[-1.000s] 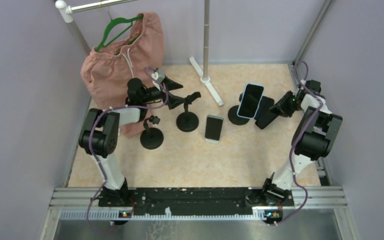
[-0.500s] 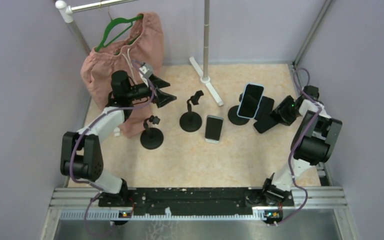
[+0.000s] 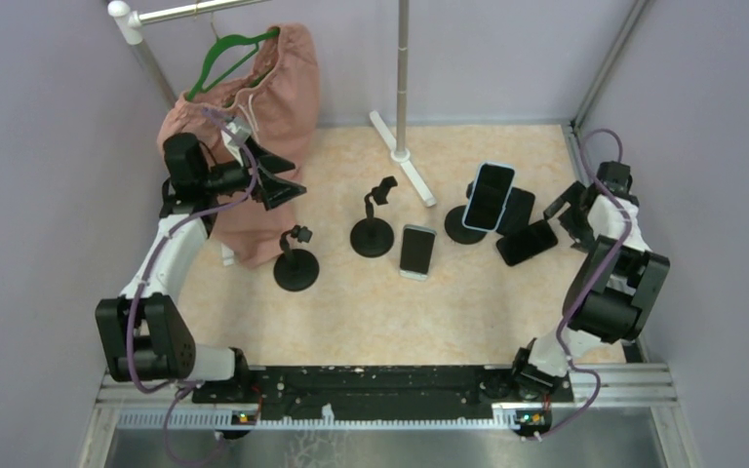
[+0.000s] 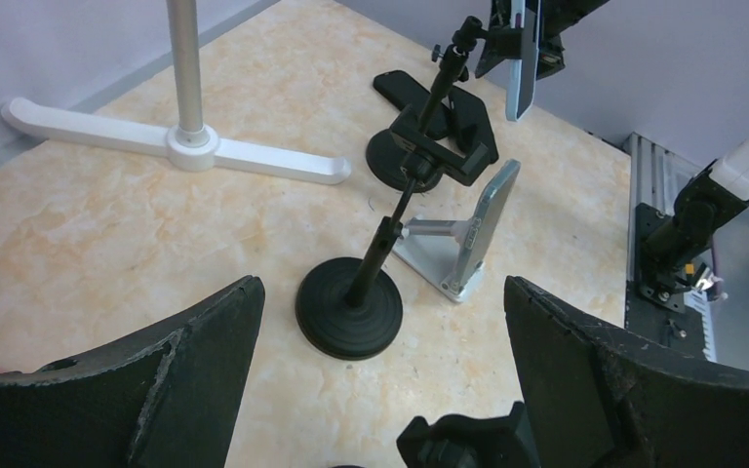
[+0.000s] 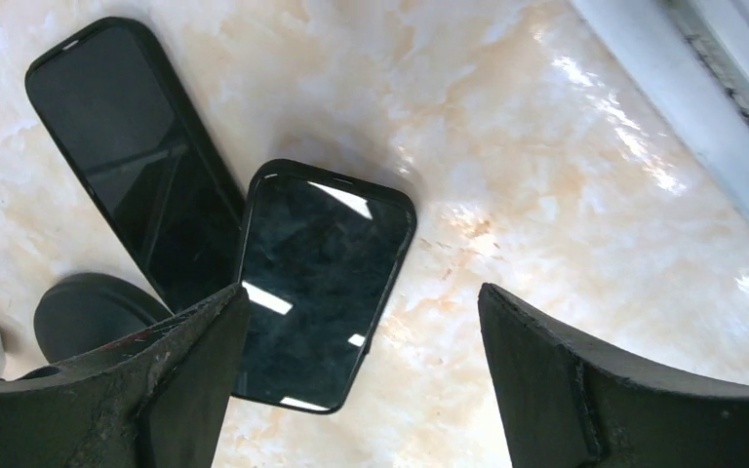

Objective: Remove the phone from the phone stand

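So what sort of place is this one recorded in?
Likely a robot lab cell: plain walls enclose a marble-patterned table, robot arms are bolted to a metal rail, and a garment rack and phone stands serve as props.

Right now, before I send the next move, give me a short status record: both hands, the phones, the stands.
left hand: open, empty, beside the pink bag
right hand: open, empty, over a black phone
black phone: flat on the table, next to a second black phone
blue-cased phone: on its black stand
silver phone: propped on a silver stand
empty stands: two, black
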Robot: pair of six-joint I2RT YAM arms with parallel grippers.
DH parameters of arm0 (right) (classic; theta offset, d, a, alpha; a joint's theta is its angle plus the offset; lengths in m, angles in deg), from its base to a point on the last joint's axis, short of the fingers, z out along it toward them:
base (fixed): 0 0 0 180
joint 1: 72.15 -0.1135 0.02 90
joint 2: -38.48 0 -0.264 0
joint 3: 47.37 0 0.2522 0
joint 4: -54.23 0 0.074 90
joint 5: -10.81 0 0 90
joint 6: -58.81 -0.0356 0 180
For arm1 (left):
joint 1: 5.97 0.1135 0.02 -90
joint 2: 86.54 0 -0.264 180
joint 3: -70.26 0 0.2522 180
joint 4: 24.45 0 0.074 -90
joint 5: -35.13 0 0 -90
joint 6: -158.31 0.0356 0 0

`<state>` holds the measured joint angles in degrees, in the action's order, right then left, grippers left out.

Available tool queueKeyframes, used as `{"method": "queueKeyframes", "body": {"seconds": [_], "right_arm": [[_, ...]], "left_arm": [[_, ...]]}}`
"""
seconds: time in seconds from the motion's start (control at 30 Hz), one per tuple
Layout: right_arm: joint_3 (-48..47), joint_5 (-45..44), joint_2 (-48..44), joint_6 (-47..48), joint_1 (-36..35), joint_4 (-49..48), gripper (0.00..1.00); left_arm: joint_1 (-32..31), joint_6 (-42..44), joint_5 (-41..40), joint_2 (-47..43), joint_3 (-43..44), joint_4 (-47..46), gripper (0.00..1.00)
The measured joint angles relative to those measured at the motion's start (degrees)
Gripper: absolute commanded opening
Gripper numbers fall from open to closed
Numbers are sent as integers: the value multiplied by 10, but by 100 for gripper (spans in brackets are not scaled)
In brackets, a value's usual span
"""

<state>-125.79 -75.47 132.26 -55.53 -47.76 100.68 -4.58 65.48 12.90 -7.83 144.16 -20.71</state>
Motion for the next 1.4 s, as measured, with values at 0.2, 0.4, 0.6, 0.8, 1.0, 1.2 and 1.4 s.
{"method": "queueKeyframes", "body": {"seconds": [0.2, 0.4, 0.6, 0.8, 1.0, 1.2, 1.4], "right_arm": [[0, -60, -54, -38, -39, 28, 92], [0, -102, -64, -110, -179, 40, 92], [66, -130, -64, -181, -202, 22, 92], [87, -146, -47, -221, -202, 12, 92], [80, -146, 12, -212, -198, -10, 89], [77, -136, 17, -177, -180, -12, 79], [107, -129, -12, -104, -141, -15, 77]], "left_arm": [[28, -6, 26, -2, 2, 24, 99], [28, -14, 33, -20, 2, 29, 99], [29, -19, 34, -56, -2, 21, 99], [29, -39, 35, -68, -4, 8, 99], [29, -43, 34, -70, -6, 8, 99], [29, -46, 34, -73, -6, 7, 99], [29, -52, 34, -72, -6, 0, 99]]}}
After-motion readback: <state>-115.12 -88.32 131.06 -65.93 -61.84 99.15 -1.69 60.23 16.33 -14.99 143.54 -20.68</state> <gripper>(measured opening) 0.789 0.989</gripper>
